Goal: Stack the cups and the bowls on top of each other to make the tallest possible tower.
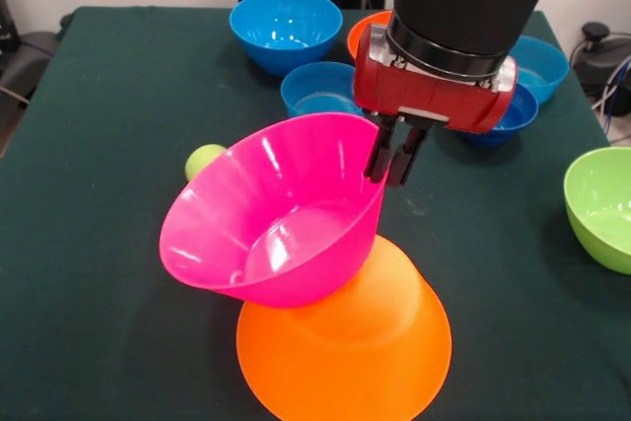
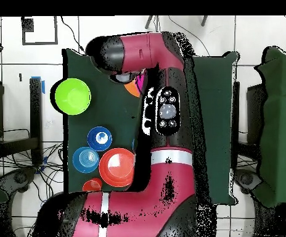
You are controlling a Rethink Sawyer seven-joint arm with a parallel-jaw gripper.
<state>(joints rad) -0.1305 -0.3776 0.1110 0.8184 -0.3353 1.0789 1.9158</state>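
The large light-orange bowl (image 1: 345,357) lies upside down at the table's near edge. The pink bowl (image 1: 266,224) rests on it, upright but tilted toward the left. My gripper (image 1: 389,180) comes down from above, and its fingers (image 1: 378,157) are closed on the pink bowl's right rim. The lime-green ball (image 1: 204,159) peeks out behind the pink bowl's left side. In the overhead view the arm hides the gripper, and only slivers of the pink bowl (image 2: 140,81) and the light-orange bowl (image 2: 131,88) show.
A medium blue bowl (image 1: 286,29) and a small blue bowl (image 1: 317,89) stand behind the stack. A red-orange bowl (image 1: 363,33) (image 2: 116,166) and two blue bowls (image 1: 540,66) (image 1: 515,113) flank the arm. A lime-green bowl (image 1: 601,206) (image 2: 73,96) sits at the right edge. A small orange round thing (image 2: 92,184) lies near the base.
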